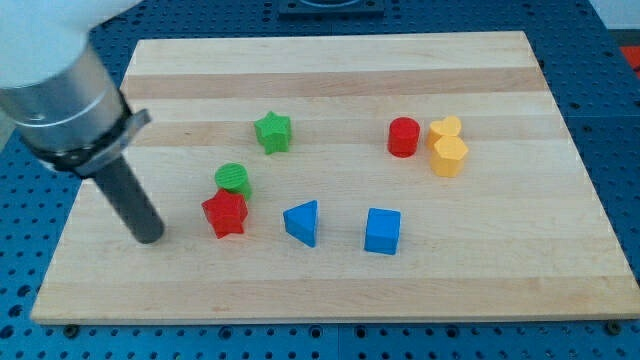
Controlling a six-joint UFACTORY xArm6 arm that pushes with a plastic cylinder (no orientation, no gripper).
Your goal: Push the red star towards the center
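Observation:
The red star (225, 213) lies on the wooden board (340, 70), left of its middle. A green cylinder (233, 179) touches the star's upper edge. My tip (149, 236) is on the board to the left of the red star, with a gap between them. The dark rod rises from the tip up and left to the grey arm body at the view's top left.
A green star (272, 131) sits above the middle. A blue triangle (302, 222) and a blue cube (382, 231) lie right of the red star. A red cylinder (403, 137) and two yellow blocks (447, 146) sit at the right.

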